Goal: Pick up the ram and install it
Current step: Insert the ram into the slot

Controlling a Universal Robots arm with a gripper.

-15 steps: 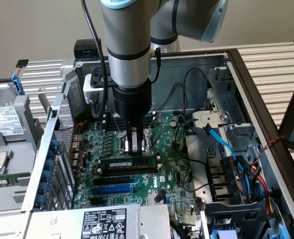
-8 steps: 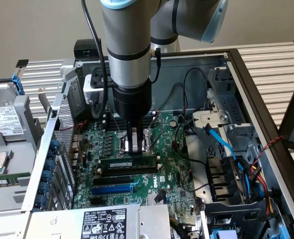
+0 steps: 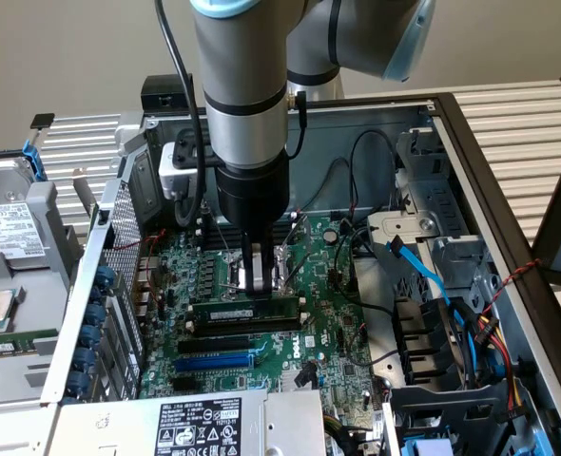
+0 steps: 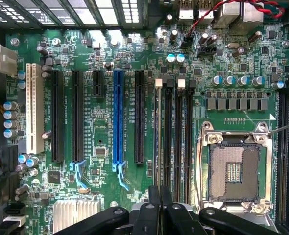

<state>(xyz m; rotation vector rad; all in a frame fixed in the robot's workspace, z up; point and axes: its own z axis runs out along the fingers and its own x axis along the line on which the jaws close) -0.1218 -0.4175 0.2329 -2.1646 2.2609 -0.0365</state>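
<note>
The ram (image 3: 247, 311) stands on its long edge in the middle of the exterior view. It lies lengthways across the motherboard (image 3: 333, 328), lined up with the memory slots and just above the empty black slot (image 3: 235, 340) and the blue expansion slot (image 3: 214, 361) in the frame. To my eye it sits in or right on top of its own slot. That alignment makes sense, because a stick like this only goes in when it is parallel to the slot and pushed straight down.

The gripper (image 3: 254, 283) meets the ram's upper edge near the middle of its length, not at an end. Holding it there would spread the pressure evenly, so neither end tips up first.

The fingers are drawn narrow, almost together. In the wrist view the gripper (image 4: 160, 208) shows only a sliver of a gap, in line with one memory slot beside the CPU socket (image 4: 234, 169). I judge they are pinching the thin board, though the contact itself is hard to make out.

The arm (image 3: 247, 95) drops near vertical from the top centre of the frame into the open computer case (image 3: 471, 142). Its wrist points straight down at the board, so the tool is square to the slots.
</note>
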